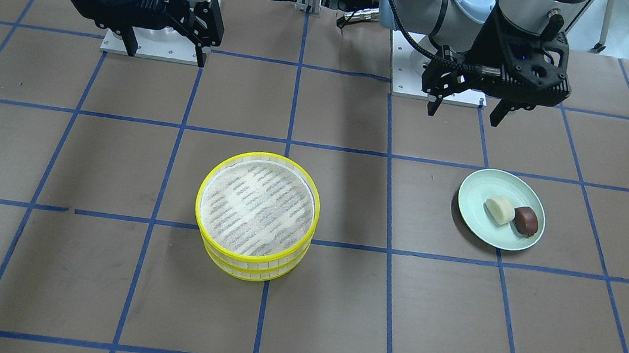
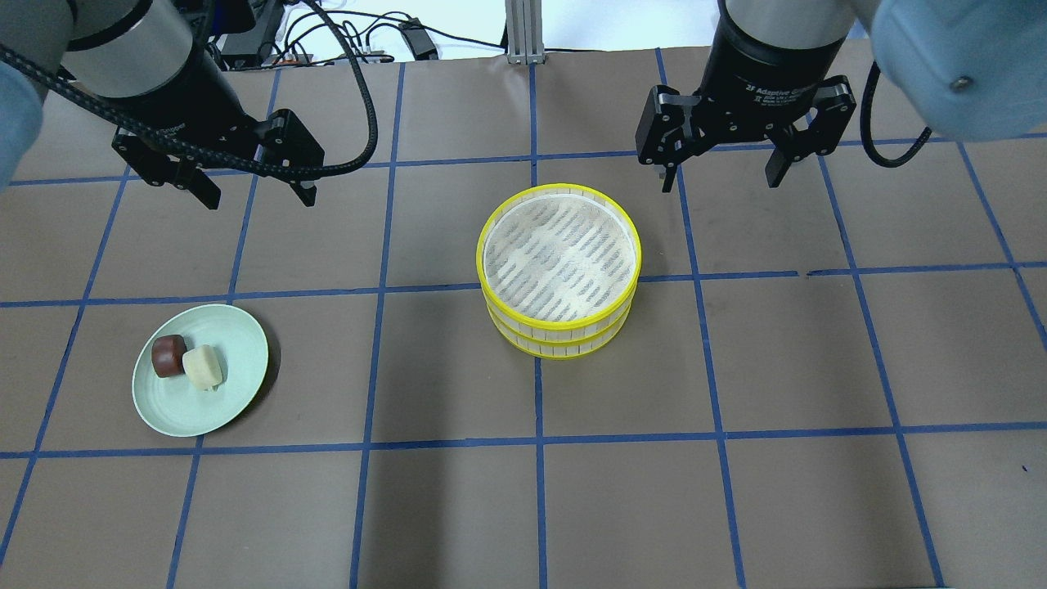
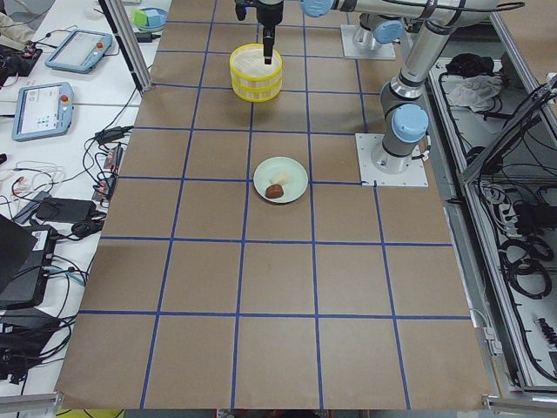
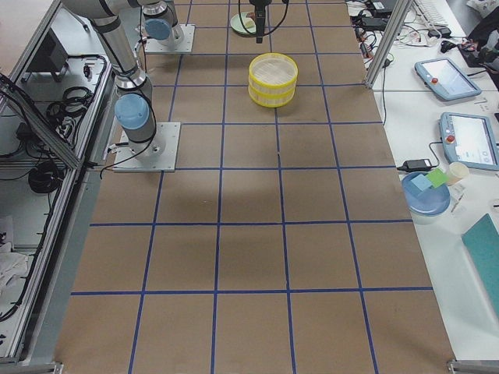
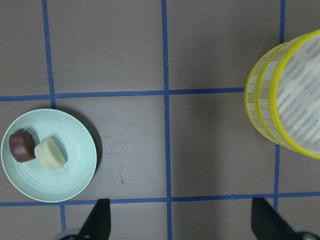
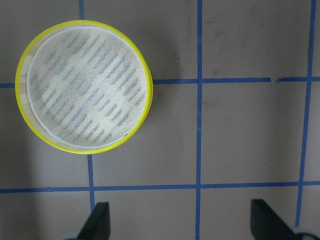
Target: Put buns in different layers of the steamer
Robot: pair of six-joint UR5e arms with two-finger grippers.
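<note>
While buns (image 2: 200, 366) sit on the left plate (image 2: 190, 414), left gripper (image 2: 258, 196) is nearer.
That and right gripper (image 2: 718, 182): spread, empty.

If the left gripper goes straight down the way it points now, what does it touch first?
Most likely the bare table, between the green plate and the steamer trays; the left gripper hangs open above neither, though depth is unclear.

A robotics lab (teach pendants (image 3: 42, 111), cables (image 3: 520, 258), tape-gridded table (image 2: 458, 507)).
</note>
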